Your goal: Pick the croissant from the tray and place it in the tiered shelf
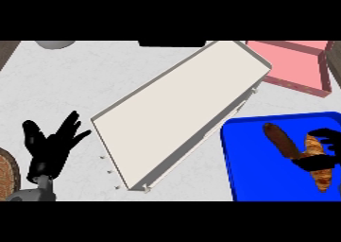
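I see the right hand [325,150] curled around the croissant [316,160], over the blue tray [244,160] at the right. Tiered shelf [180,111] sits mid-counter, just left of the tray. Left hand [51,142] rests open, fingers up, at the left.

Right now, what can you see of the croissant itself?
The croissant is golden brown with a darker, crusted sheen, long and slightly curved, lying roughly upright in the view over the right part of the blue tray. The right hand curls round its middle, hiding part of it. Beside it to the left lies a darker brown elongated item, angled toward it; whether they touch is unclear.
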Action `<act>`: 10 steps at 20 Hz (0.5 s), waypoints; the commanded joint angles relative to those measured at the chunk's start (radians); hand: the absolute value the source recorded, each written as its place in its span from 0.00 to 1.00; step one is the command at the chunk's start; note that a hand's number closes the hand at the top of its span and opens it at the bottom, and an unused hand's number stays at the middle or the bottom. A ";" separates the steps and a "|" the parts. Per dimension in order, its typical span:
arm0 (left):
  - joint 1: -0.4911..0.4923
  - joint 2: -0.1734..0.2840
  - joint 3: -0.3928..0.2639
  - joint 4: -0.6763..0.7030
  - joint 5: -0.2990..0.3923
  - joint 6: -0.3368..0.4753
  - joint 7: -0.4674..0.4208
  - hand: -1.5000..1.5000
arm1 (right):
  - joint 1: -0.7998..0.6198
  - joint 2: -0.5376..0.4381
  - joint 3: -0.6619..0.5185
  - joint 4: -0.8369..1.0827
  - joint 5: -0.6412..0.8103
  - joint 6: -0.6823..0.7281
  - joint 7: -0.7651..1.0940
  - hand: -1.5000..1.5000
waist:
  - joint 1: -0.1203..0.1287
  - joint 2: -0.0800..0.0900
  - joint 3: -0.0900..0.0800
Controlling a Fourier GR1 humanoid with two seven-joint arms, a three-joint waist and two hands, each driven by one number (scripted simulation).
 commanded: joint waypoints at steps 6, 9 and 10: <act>0.038 -0.028 -0.020 -0.022 -0.028 0.017 0.041 0.50 | 0.069 0.100 0.035 -0.060 0.031 -0.084 -0.119 1.00 | -0.004 0.008 0.009; -0.057 -0.010 0.023 0.078 -0.023 0.008 0.018 0.50 | 0.020 0.070 0.028 -0.188 0.047 -0.057 -0.057 1.00 | -0.009 0.009 0.009; 0.009 -0.011 0.006 0.007 -0.013 -0.004 0.025 0.50 | 0.031 0.109 0.160 -0.217 0.071 -0.012 -0.142 1.00 | -0.001 0.006 0.008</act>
